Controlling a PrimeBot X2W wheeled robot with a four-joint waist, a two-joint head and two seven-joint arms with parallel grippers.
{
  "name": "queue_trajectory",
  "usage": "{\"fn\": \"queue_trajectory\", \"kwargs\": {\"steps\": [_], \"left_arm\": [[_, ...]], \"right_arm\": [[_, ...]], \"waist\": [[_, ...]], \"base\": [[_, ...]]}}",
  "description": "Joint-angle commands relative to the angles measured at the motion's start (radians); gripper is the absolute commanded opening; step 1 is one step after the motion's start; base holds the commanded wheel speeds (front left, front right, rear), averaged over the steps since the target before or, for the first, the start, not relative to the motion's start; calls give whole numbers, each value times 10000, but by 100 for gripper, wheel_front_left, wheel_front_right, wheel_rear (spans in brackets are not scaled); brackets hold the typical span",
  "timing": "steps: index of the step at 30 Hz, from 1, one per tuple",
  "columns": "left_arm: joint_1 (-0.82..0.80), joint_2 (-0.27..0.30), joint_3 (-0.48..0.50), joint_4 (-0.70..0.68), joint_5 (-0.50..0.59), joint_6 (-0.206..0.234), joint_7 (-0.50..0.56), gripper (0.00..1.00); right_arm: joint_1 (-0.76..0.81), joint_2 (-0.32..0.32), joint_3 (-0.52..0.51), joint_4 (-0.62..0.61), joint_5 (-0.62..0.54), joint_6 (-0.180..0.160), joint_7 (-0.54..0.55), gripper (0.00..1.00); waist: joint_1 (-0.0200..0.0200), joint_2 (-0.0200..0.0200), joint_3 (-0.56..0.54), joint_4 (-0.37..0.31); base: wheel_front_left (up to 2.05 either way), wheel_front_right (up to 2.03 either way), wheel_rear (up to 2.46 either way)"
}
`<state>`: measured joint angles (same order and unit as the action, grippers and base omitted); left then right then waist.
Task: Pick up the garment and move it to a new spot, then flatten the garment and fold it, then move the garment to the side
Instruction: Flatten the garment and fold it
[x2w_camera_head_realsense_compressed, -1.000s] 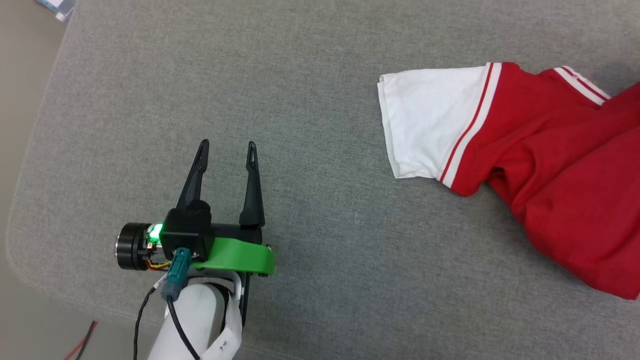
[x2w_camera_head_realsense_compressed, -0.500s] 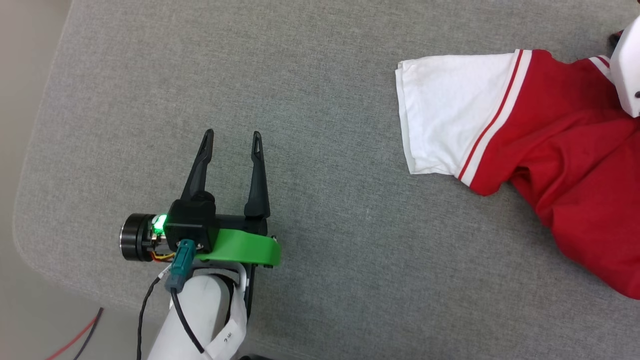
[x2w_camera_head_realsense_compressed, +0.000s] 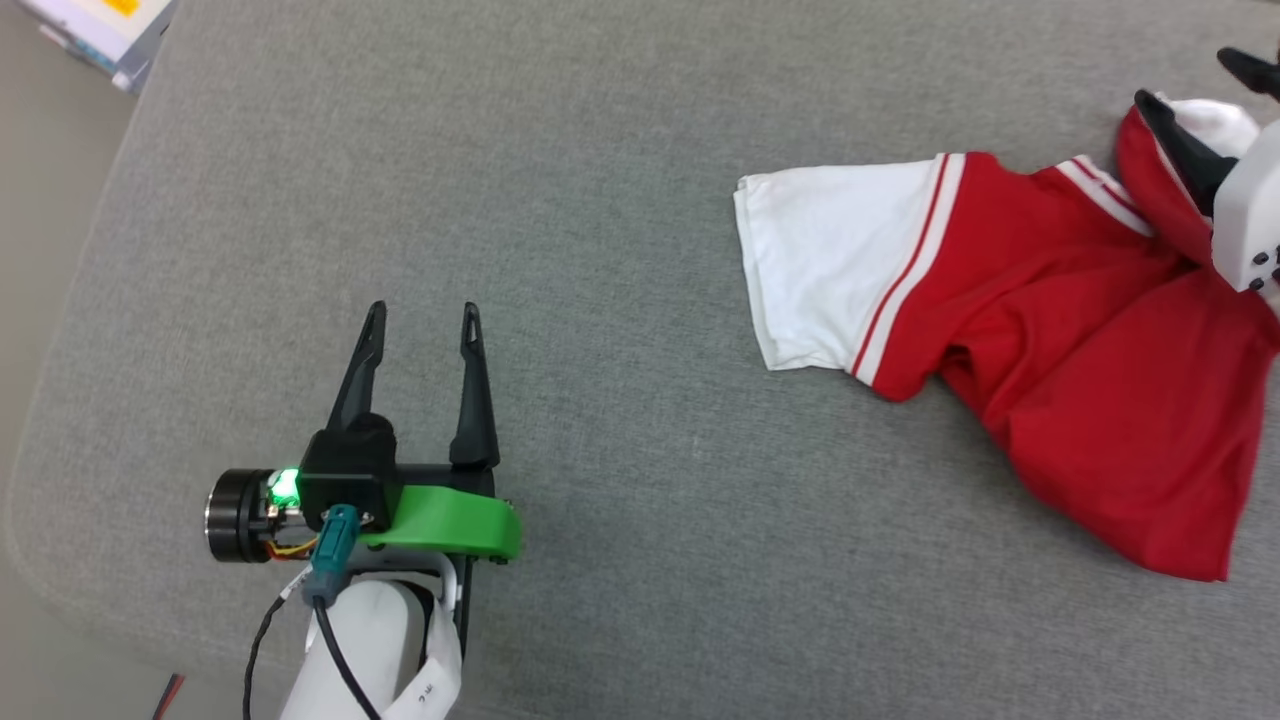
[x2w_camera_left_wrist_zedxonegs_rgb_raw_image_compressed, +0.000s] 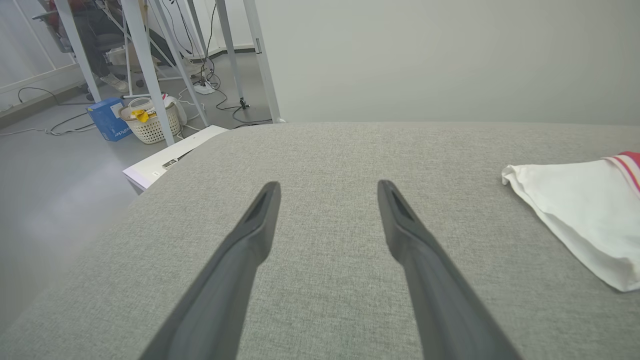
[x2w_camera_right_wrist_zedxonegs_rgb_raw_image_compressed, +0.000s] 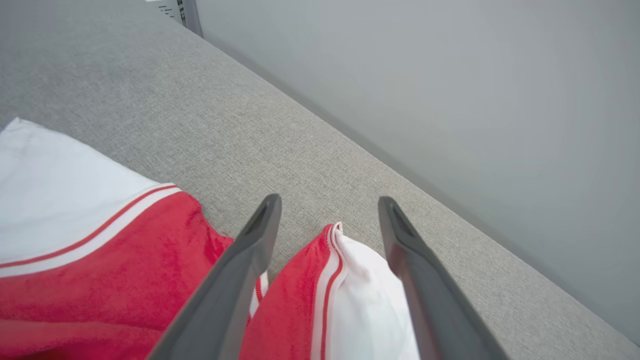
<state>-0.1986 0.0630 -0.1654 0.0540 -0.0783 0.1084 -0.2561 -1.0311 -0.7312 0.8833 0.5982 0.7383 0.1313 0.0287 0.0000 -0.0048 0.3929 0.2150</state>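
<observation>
Garment lies crumpled on the right side of the grey fabric surface. One white sleeve is spread flat toward the middle, with the red body bunched behind it.

Right gripper sits at the garment's far right end. Its fingers stand spread, with a raised fold of red cloth and the second sleeve between them. Whether they touch the fold cannot be told.

Left gripper hovers over the surface at lower left, well apart from the garment. Its fingers are spread, with grey fabric showing between them.

A stack of papers lies off the surface's far left corner. The left wrist view shows a flat white box beside the surface. Beyond it on the floor are a basket, a blue box and metal frame legs.
</observation>
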Motion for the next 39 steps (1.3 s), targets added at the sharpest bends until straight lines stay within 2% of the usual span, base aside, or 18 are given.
{"fn": "queue_trajectory", "kwargs": {"steps": [1, 5, 10, 14, 15, 19, 23, 26, 32, 39], "left_arm": [[121, 96, 89, -34, 123, -100, -57, 100], [136, 236, 335, -85, -27, -415, -57, 100], [-285, 609, 613, 124, -262, -1086, -57, 100], [-1056, 1033, 678, 641, -362, -1636, -57, 100], [-1871, 1335, 552, 1195, -526, -1974, 75, 100], [-3145, 1736, 197, 1785, -911, -2265, 814, 100], [-4488, 2082, -429, 2124, -1586, -2371, 2080, 100], [-5549, 2451, -1265, 2325, -2510, -2385, 3313, 100], [-7374, 3107, -3061, 3168, -4560, -2388, 5981, 100], [-8606, 3509, -5002, 4175, -6535, -2390, 8715, 100]], "right_arm": [[336, 41, -368, -69, -160, -6, -591, 100], [1238, 349, -1602, -195, -764, -6, -1991, 100], [2664, 1044, -3489, -714, -1915, -6, -2710, 100], [4115, 1807, -5270, -1738, -3017, -6, -2852, 100], [5321, 2492, -6437, -2780, -3783, -6, -2878, 100], [6699, 3342, -7462, -4051, -4485, -6, -2886, 100], [7723, 3952, -7877, -4931, -5002, -6, -2767, 100], [8262, 4283, -8009, -5408, -5280, -6, -2632, 100], [8825, 4591, -8104, -6019, -5681, -6, -2479, 100], [8790, 4806, -8055, -6440, -5972, -6, -2419, 100]], "waist": [[0, 48, -620, -559], [0, 48, -1012, -930], [0, 48, -1332, -1388], [0, 48, -1461, -1703], [0, 48, -1502, -1887], [0, 48, -1442, -2120], [0, 48, -1319, -2282], [0, 48, -1157, -2404], [0, 48, -825, -2603], [0, 48, -360, -2991]], "base": [[0, 0, 0], [0, 0, 0], [0, 0, 0], [0, 0, 0], [0, 0, 0], [0, 0, 0], [0, 0, 0], [0, 0, 0], [0, 0, 0], [0, 0, 0]]}}
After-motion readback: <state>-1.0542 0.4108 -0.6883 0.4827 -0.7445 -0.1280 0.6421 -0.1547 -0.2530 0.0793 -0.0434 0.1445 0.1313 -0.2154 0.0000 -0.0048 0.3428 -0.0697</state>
